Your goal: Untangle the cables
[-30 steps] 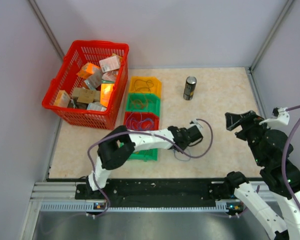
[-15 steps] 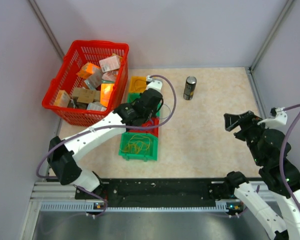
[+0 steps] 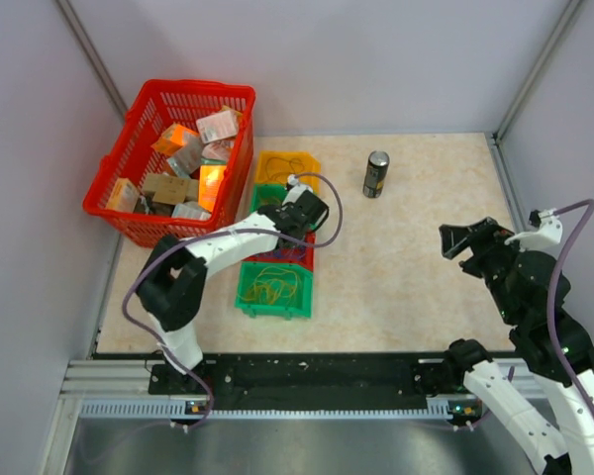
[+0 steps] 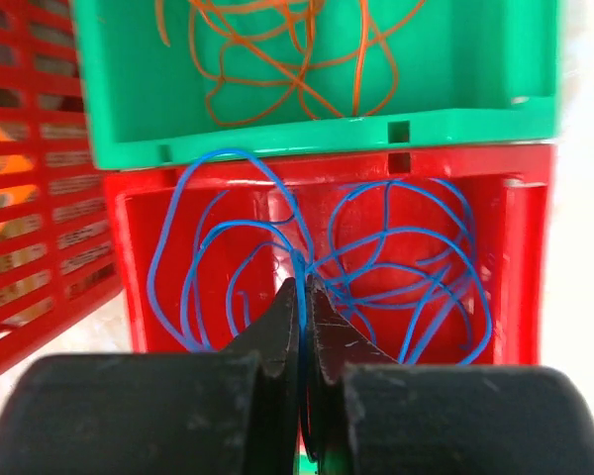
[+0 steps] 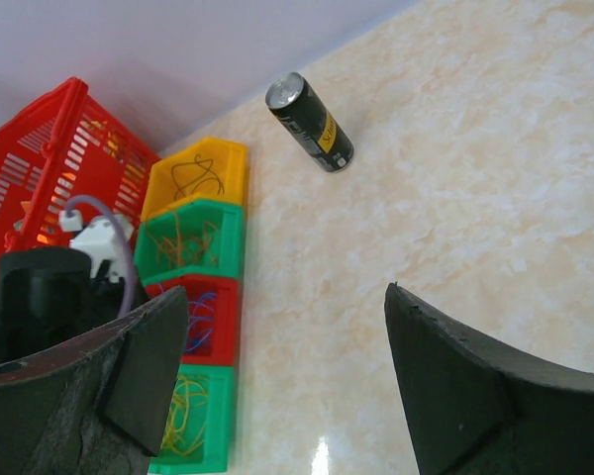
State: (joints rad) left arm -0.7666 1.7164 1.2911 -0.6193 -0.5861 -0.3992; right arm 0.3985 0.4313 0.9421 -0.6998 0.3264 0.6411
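Beige table, grey walls. Blue cables lie looped in the red bin; left gripper is over that bin, fingers pinched together on one blue strand. Orange cables sit in the green bin touching it on the far side. Right gripper hangs wide apart, well clear of the bins; can upright beyond

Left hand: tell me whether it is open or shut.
Shut: the left hand pinches a strand of the blue cable between closed fingers, over the red bin.

Looped blue cables in red bin (orange ones, green bin)
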